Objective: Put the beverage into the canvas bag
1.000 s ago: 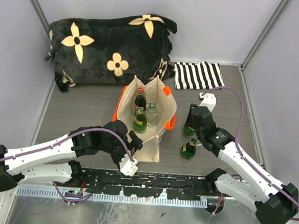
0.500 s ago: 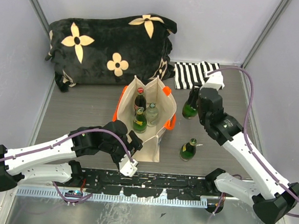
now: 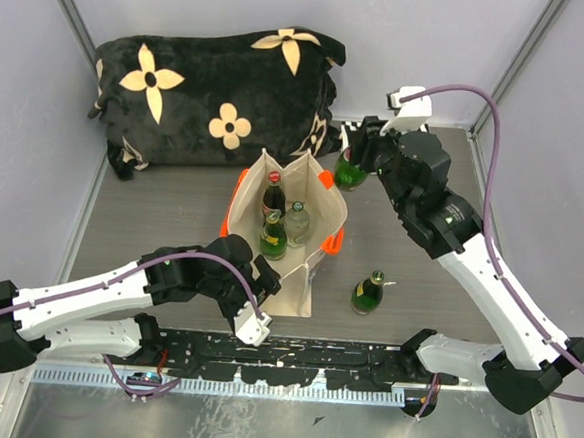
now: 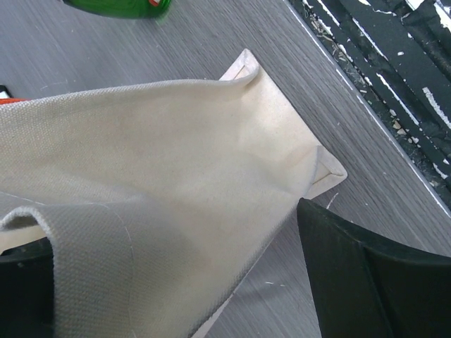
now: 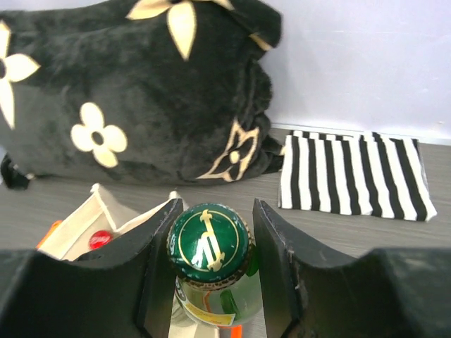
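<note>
The tabletop (image 3: 172,221) is spread beneath both pincers. The cushion (image 3: 211,83) is seen beyond the right pincer (image 3: 362,156) and to its left. The bag (image 3: 288,279) is stood upright and open-topped, below and left of the right pincer. Its near wall is seen between the jaws of the left pincer (image 4: 176,282), which are spread wide and not clamped on it. The striped cloth (image 3: 387,148) is laid just beyond the right pincer. The held bottle (image 5: 209,246), green and upright, is gripped at the neck by the right pincer and kept aloft by the bag's far right corner. Three bottles (image 3: 273,238) are stood inside the bag, beyond the left pincer. A spare bottle (image 3: 368,293) is stood on the tabletop to the right of the left pincer.
</note>
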You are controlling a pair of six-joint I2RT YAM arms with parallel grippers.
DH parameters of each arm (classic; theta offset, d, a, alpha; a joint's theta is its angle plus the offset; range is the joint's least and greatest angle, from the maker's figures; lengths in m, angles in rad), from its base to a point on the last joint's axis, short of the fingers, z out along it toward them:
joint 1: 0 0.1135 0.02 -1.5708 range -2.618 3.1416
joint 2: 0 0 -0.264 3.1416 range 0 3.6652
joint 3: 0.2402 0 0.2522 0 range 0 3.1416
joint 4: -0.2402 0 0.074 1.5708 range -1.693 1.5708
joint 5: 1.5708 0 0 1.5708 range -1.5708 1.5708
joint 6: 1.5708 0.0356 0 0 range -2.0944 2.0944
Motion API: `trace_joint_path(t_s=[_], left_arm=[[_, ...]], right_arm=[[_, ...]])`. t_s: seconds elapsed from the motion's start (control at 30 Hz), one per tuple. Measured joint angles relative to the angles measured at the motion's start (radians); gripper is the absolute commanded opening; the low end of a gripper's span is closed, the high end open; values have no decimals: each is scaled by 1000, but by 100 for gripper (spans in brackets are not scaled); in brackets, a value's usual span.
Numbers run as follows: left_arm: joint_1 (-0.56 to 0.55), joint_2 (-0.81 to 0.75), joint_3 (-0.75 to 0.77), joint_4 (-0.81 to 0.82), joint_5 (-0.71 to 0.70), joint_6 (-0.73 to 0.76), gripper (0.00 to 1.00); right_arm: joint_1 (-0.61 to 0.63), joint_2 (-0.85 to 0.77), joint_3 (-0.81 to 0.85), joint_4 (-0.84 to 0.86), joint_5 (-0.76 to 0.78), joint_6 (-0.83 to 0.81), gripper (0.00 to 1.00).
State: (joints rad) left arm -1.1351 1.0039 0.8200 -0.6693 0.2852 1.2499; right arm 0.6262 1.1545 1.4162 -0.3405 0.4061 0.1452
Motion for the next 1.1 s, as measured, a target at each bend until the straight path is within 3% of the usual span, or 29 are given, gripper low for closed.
trace_joint_path(t_s=[0.43,1.1], left_arm=[[0,26,18,-3,-8,6,94],[0,24,18,-10,-15,6,94]], right_arm=[[179,45,-28,0,-60,0,1],[213,140,-283,72,-170,121,1]])
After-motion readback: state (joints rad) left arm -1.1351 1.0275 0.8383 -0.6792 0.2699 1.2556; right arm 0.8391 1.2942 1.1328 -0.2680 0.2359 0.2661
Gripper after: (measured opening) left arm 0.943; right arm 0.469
